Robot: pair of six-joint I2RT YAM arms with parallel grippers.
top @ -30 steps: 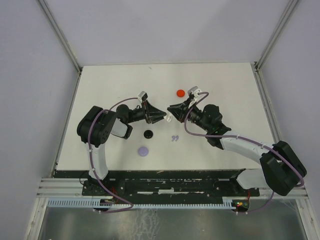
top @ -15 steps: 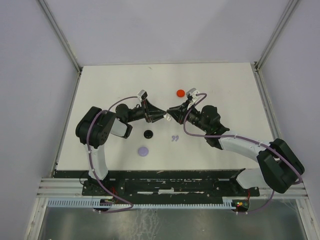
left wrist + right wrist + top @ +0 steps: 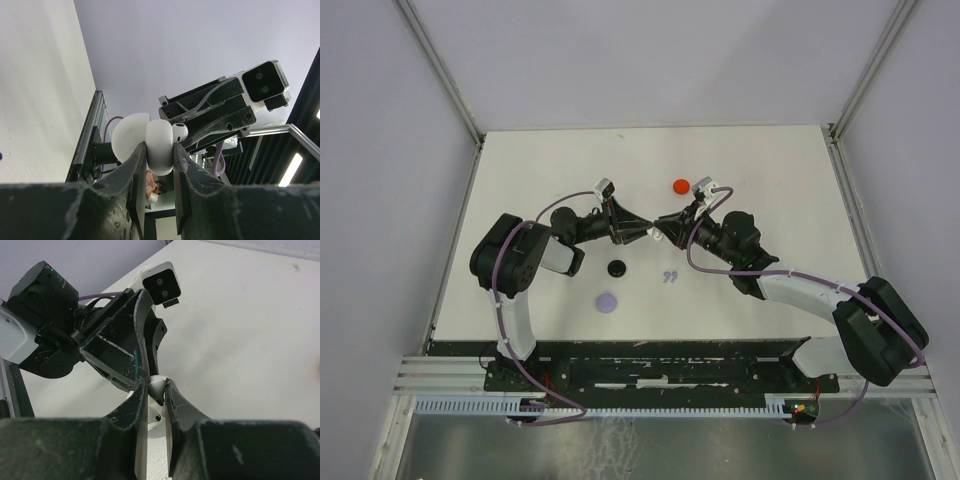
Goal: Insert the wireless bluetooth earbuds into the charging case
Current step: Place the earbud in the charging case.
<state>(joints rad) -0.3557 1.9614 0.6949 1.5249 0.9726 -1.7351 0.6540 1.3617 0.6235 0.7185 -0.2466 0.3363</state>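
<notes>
Above the middle of the bench, the left gripper clamps the open white charging case, while the right gripper pinches a white earbud against it. Two lavender earbuds lie nearer the front edge, beside a black disc.

You have no text to read in these views. The white rounded plastic charging case shows no legible label, brand or number. Neither does the white table top, out to its edges.
</notes>
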